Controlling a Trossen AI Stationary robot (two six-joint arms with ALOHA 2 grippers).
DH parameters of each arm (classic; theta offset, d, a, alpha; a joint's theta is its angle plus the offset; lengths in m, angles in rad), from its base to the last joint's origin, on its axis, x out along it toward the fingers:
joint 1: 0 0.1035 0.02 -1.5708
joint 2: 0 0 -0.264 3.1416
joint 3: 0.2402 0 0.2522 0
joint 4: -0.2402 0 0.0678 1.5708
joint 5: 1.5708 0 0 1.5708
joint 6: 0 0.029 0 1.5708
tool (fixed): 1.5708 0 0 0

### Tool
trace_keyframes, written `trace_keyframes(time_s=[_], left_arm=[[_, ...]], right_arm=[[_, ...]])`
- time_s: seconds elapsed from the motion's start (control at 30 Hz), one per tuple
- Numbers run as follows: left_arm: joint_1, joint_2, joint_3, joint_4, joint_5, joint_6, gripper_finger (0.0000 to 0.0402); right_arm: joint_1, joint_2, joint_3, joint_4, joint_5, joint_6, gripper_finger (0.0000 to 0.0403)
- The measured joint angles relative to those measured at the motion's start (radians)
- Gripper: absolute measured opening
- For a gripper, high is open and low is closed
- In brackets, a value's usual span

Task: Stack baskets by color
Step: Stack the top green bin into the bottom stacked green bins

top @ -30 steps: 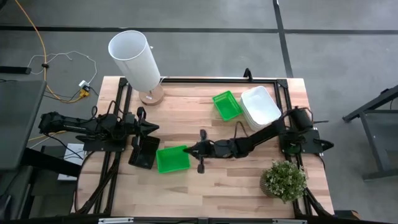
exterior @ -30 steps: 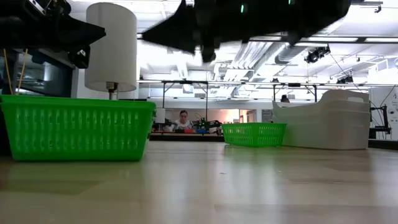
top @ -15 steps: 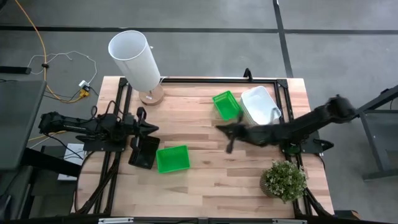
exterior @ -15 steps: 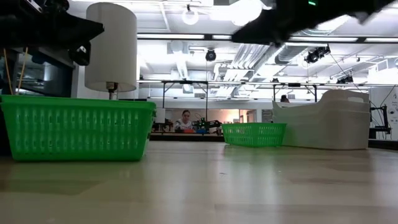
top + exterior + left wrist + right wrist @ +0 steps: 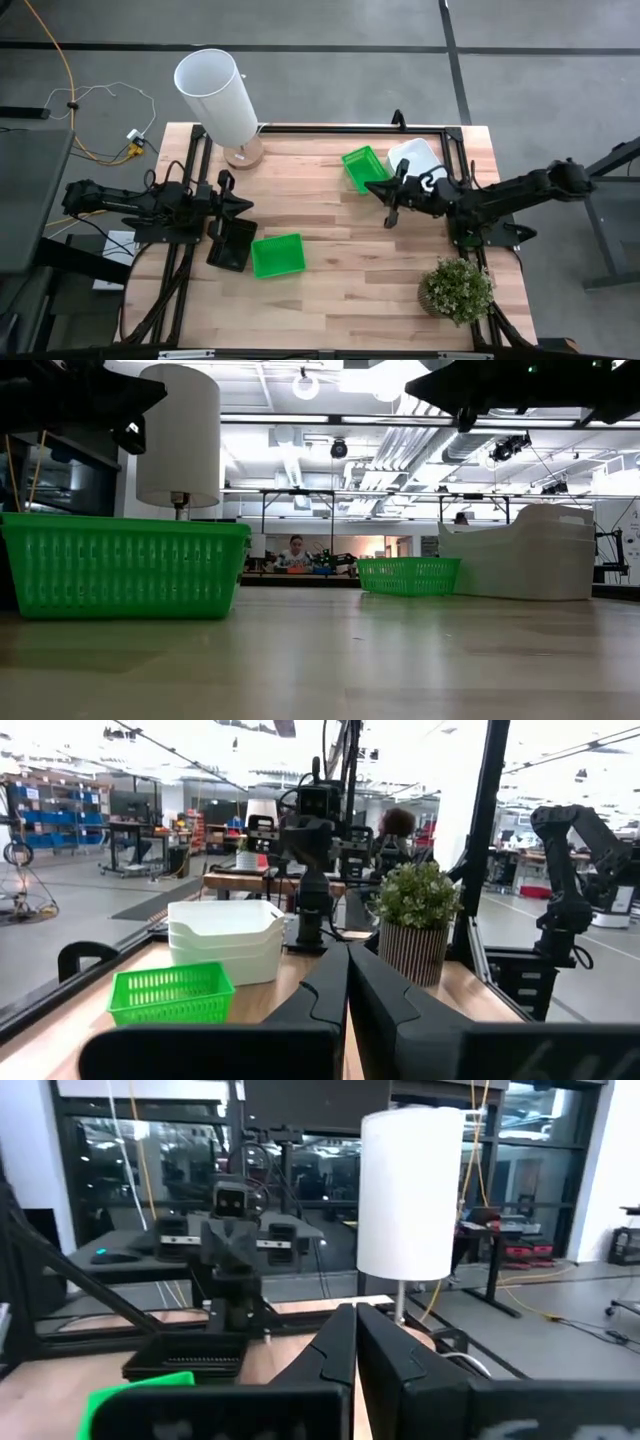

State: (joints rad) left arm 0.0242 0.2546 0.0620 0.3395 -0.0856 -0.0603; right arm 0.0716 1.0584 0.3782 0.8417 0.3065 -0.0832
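— Wooden tabletop (image 5: 330, 300), pale planks inside a black frame; what's biggest on it?

— White cylinder (image 5: 218, 95) at the far left corner, then the white baskets (image 5: 420, 165) nested in one pile at the far right. From the left wrist view you can count three rims.

— And the green ones?

— One green basket (image 5: 364, 168) sits just beside the white pile, on its left. A second green one (image 5: 278, 255) lies nearer the front, touching or almost touching the black basket (image 5: 231, 244) (mesh-walled, dark, hard to count layers).

— Plant?

— Potted plant (image 5: 457, 290) at the near right corner, well apart from the baskets.

— Arms?

— Right end effector (image 5: 391, 193) hangs above the tabletop between the far green basket and the white pile, fingers pressed together, gripping nothing. Left end effector (image 5: 238, 206) waits at the left side, just behind the black basket, fingers likewise pressed together and empty.

— Anyone around?

— A person (image 5: 295, 553) sits in the room beyond.
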Motion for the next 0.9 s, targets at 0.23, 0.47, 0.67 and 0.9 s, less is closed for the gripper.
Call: trace_keyframes(time_s=[0.23,0.47,0.67,0.9], left_arm=[[0.0,0.0,0.0,-0.005,0.0,-0.015,0.0],[0.0,0.0,0.0,0.002,0.0,-0.015,0.0],[0.0,0.0,0.0,0.002,-0.001,-0.015,0.0],[0.0,0.0,0.0,0.002,-0.004,-0.015,0.0]], right_arm=[[-0.008,-0.005,0.0,-0.022,0.0,0.038,0.0],[0.001,-0.004,0.077,-0.135,0.064,0.085,0.0],[-0.051,0.095,0.432,-0.821,0.296,0.218,0.0001],[-0.197,0.309,0.775,-1.463,0.099,0.409,0.007]])
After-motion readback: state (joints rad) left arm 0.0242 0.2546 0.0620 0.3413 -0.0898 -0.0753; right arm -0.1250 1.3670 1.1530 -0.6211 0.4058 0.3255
